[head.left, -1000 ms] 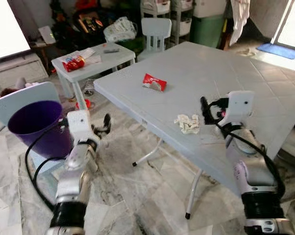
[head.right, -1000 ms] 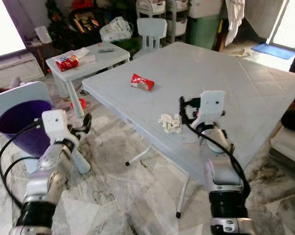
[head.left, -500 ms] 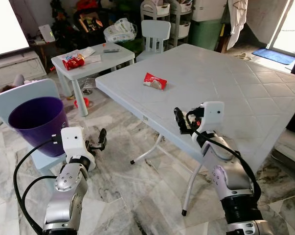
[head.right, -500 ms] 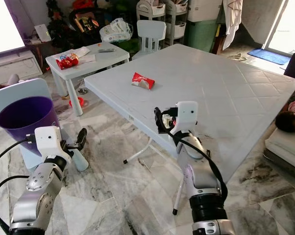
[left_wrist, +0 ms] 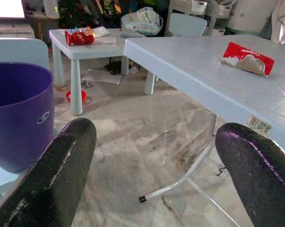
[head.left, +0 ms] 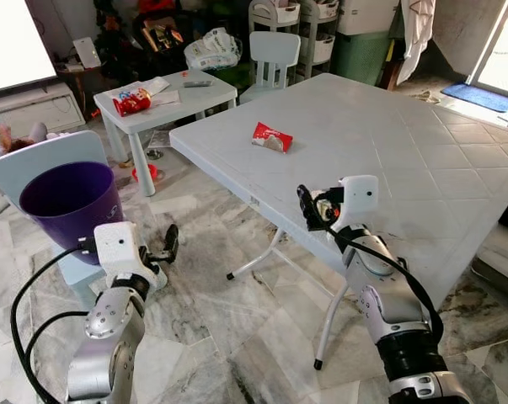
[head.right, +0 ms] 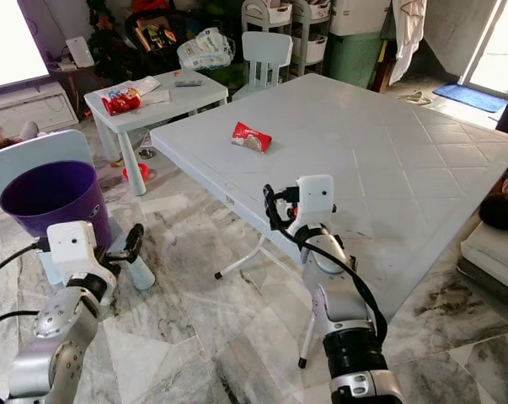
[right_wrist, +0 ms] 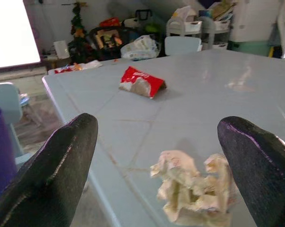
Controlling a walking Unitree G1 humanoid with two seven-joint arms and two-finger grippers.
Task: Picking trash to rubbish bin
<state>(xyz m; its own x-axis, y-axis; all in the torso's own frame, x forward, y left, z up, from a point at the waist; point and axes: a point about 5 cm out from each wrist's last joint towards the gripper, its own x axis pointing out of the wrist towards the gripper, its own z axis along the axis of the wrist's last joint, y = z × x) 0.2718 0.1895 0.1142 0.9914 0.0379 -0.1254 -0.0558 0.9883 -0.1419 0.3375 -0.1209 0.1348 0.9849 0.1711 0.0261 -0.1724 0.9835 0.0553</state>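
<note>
I have the right gripper at the near edge of the big grey table, fingers spread wide and holding nothing; through its wrist camera the crumpled paper wad sits on the tabletop right between the two fingers, close to that near edge; the red wrapper lies further in, toward the far left corner. I judge the step in hand to be grasping the wad; to do it well I'd keep the fingers level with the tabletop, push forward until the paper is deep between them, then close gently so it compresses rather than skids off the edge. The left gripper hangs low beside the purple bin, also open and empty; the bin stands on a small light-blue chair left of the table.
</note>
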